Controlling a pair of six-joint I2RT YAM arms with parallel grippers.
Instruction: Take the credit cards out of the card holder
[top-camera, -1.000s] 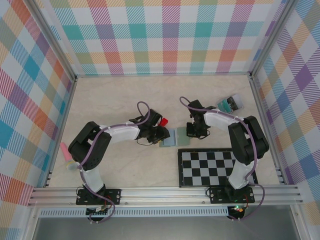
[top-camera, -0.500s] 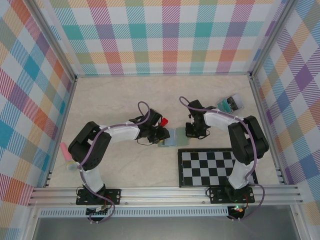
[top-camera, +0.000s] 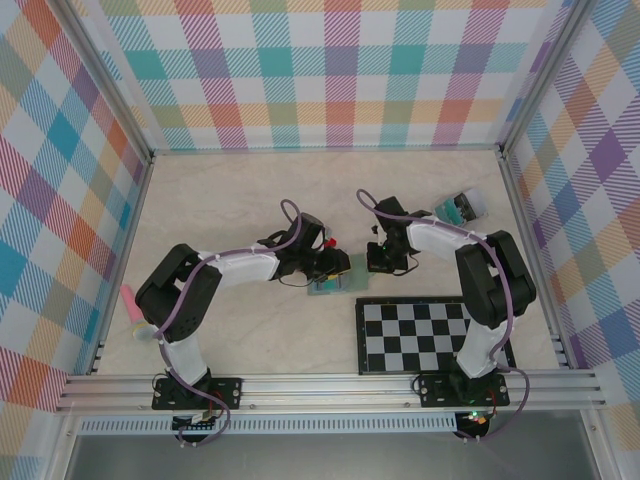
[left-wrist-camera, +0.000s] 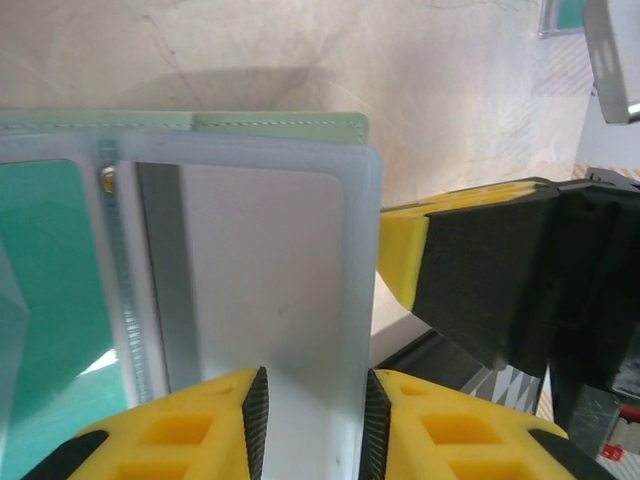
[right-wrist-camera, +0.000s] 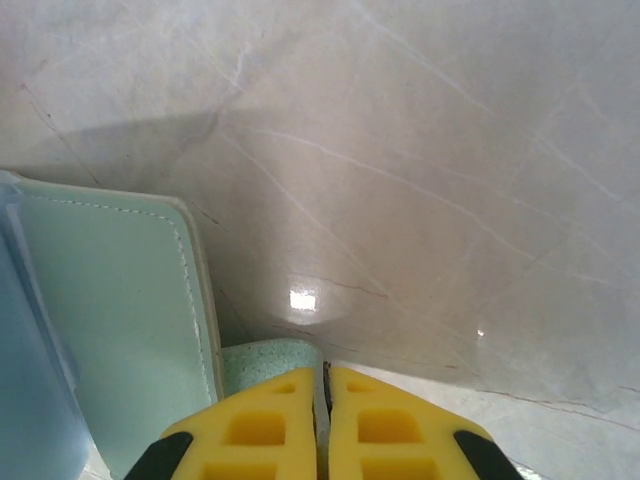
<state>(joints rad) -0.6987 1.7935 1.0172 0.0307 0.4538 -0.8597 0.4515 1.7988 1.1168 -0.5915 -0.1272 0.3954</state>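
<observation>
The left gripper (left-wrist-camera: 312, 425) stands partly open, its 2 yellow fingers (left-wrist-camera: 190, 440) over the blue-grey inner panel of the small sage-green folding card holder (top-camera: 346, 279), which sits on the pale marble-look table (top-camera: 220, 200) between both grippers. The right gripper (right-wrist-camera: 322, 400) is closed at the holder's small green side tab (right-wrist-camera: 268, 355); whether it pinches that tab I cannot tell.

Small folding card holder (top-camera: 348, 272), opened out near the middle of the bench (top-camera: 240, 200). Sage-green outer cover (right-wrist-camera: 110, 300) with a stitched edge, facing down. Blue-grey translucent inside in two panels, facing up. Teal card (left-wrist-camera: 40, 300) tucked in the left pocket, pale grey-white sheet behind the right panel. Small textured green tab (right-wrist-camera: 268, 358) at the cover's side edge.
</observation>
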